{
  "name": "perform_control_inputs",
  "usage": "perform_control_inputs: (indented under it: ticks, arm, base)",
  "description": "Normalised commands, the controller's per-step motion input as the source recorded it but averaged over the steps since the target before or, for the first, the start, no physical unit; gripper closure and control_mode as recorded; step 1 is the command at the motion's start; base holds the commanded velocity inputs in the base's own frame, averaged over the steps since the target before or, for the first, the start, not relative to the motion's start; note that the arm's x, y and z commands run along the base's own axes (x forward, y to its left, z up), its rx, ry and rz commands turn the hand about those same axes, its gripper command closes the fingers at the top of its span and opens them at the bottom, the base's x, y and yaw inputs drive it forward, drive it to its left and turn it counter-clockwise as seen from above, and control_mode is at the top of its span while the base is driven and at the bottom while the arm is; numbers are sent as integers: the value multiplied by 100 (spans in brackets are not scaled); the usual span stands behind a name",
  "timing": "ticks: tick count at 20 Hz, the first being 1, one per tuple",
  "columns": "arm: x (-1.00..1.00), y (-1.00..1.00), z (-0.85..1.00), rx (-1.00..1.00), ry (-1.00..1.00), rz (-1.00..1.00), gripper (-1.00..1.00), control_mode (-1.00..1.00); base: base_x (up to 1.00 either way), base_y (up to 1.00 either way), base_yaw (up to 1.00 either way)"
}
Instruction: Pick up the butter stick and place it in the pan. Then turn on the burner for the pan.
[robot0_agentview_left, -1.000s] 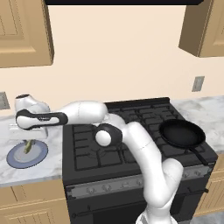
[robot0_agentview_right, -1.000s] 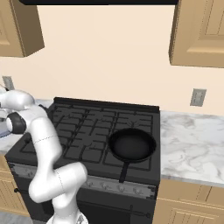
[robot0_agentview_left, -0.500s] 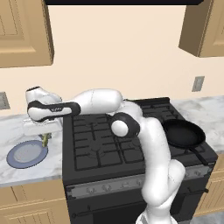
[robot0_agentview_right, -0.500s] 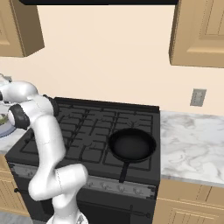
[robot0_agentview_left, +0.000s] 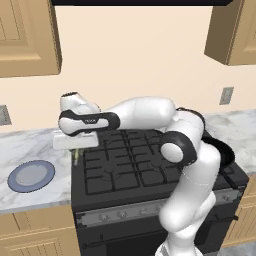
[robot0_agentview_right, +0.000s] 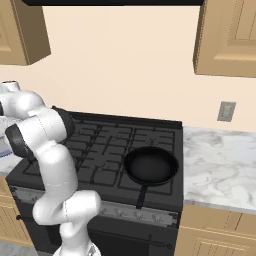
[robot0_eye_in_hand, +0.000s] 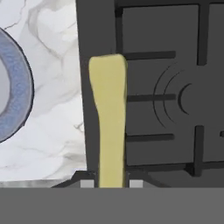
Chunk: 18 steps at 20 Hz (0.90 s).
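Note:
The butter stick (robot0_eye_in_hand: 108, 113), a thin yellow-olive bar, is pinched at its near end between the fingers of my gripper (robot0_eye_in_hand: 111, 183), which is shut on it. In the left base view the gripper (robot0_agentview_left: 76, 149) hangs over the left edge of the black stovetop (robot0_agentview_left: 130, 165), and the butter stick (robot0_agentview_left: 76, 158) points down from it. The round black pan (robot0_agentview_right: 151, 165) sits on the front right burner, handle toward the front, far to the right of the gripper. In the left base view my arm partly hides the pan (robot0_agentview_left: 226, 153).
A flat blue-grey plate (robot0_agentview_left: 31, 176) lies on the marble counter left of the stove, also seen as the plate (robot0_eye_in_hand: 17, 100) in the hand view. A row of knobs (robot0_agentview_right: 135, 214) runs along the stove's front panel. Marble counter (robot0_agentview_right: 220, 165) extends to the right.
The arm has swung right with the butter stick, from above the plate to over the stove's left edge. The pan and plate have not moved.

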Motion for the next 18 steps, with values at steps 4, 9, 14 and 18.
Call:
perform_control_inputs:
  ticks: [4, 9, 14, 18]
  arm:
    - [-19, -100, 33, 14, -3, 2, 100, -100]
    - [-21, -100, 37, 12, -2, 2, 100, -100]
    - [-17, -100, 31, 12, 0, 2, 100, -100]
    - [-18, -100, 12, 12, 0, 4, 100, -100]
  base:
    - [0, 0, 0]
    - [0, 0, 0]
    - [0, 0, 0]
    - [0, 0, 0]
